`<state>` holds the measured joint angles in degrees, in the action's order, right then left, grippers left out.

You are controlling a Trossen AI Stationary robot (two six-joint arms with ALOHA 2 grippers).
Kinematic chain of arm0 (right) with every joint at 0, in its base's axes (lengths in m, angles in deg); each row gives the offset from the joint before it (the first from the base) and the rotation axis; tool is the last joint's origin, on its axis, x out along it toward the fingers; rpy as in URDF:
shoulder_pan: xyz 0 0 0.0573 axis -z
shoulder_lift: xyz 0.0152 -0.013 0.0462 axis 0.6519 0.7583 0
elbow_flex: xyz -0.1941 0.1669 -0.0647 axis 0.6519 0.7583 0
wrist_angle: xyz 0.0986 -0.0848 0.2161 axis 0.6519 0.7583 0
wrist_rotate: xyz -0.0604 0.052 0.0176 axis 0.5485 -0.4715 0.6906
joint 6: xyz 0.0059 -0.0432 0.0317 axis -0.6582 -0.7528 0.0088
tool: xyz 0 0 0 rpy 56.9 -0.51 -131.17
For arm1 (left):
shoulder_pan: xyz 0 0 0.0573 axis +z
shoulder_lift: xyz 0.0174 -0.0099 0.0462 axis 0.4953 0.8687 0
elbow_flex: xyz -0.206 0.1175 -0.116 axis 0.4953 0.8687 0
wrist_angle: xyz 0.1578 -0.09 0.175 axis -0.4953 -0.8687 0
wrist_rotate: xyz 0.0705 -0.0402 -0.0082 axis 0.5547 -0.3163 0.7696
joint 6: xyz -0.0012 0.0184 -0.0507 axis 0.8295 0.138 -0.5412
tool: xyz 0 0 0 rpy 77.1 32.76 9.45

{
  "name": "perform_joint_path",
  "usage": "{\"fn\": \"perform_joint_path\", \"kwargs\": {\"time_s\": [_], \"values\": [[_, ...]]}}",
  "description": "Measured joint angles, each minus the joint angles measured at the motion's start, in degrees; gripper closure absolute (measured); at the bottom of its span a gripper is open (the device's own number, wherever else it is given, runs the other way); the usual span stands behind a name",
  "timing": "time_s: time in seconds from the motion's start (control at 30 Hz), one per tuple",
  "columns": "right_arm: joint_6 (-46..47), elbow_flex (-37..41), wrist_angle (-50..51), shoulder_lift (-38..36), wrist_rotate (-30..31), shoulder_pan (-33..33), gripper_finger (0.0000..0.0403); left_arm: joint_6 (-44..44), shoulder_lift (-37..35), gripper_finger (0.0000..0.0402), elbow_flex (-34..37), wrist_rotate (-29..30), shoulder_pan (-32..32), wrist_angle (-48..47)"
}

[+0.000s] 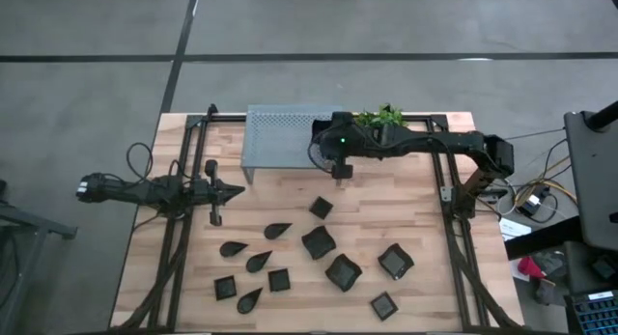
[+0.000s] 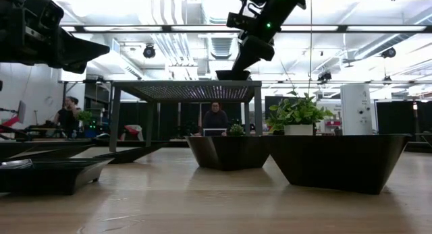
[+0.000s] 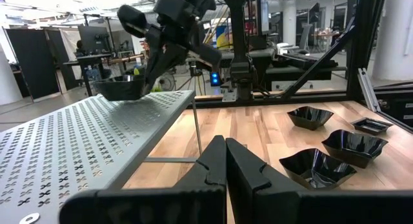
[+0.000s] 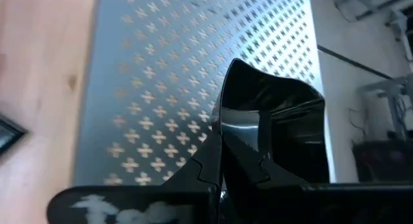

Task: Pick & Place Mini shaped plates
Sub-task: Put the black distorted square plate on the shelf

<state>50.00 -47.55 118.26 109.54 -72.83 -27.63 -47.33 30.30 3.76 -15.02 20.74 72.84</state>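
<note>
the right gripper (image 4: 222, 162) is over the grey perforated shelf (image 1: 285, 132) near the far edge of the wooden table (image 1: 406, 209), its fingers clamped on the rim of a wavy-edged black plate (image 4: 274, 130). in the left wrist view that held plate (image 3: 119, 88) sits at the shelf's top surface, close to the shelf's right end; whether it rests on the metal or hangs just above it cannot be told. the low view shows the same dish as a dark shape (image 2: 233, 75) at the level of the shelf top, under the right arm. the left gripper (image 1: 227, 191) waits over the left part of the table, close beside the shelf's front left leg, its fingers (image 3: 213, 166) pressed together on nothing. the other mini shaped plates lie on the bare wood nearer the front edge: a small square (image 1: 321, 208) closest to the shelf, a larger wavy square (image 1: 319, 242) below it, two more wavy ones (image 1: 343, 271) (image 1: 395, 262) to the right, and a small square (image 1: 384, 305) at the front right. leaf shapes (image 1: 277, 230) (image 1: 233, 248) (image 1: 258, 262) (image 1: 249, 299) sit in the left group together with two tiny squares (image 1: 279, 279) (image 1: 225, 288). a small green plant (image 1: 381, 116) stands at the far edge beside the shelf. in the low view a person (image 2: 215, 119) sits in the room beyond the table.
</note>
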Motion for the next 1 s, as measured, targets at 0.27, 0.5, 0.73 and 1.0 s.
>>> {"fn": "perform_joint_path", "kwargs": {"time_s": [0.27, 0.5, 0.73, 1.0], "values": [[-3.47, 0.0, -0.05, 0.04, 0.03, 0.11, 0.0394, 0.0, 0.0, 0.0401, 0.0, -0.02, 0.0, 0.0], [-4.25, 0.0, -0.09, 0.04, 0.07, 0.13, 0.0394, -0.01, -0.02, 0.0401, 0.0, 0.0, 0.0, 0.0], [-3.86, 0.0, -0.09, 0.04, 0.48, 0.22, 0.0394, -0.01, -0.01, 0.0401, 0.0, 0.0, 0.01, 0.0], [-3.38, 0.0, -0.07, 0.04, 0.64, 0.29, 0.0392, 0.0, 0.0, 0.0401, 0.0, 0.0, 0.02, 0.0]]}}
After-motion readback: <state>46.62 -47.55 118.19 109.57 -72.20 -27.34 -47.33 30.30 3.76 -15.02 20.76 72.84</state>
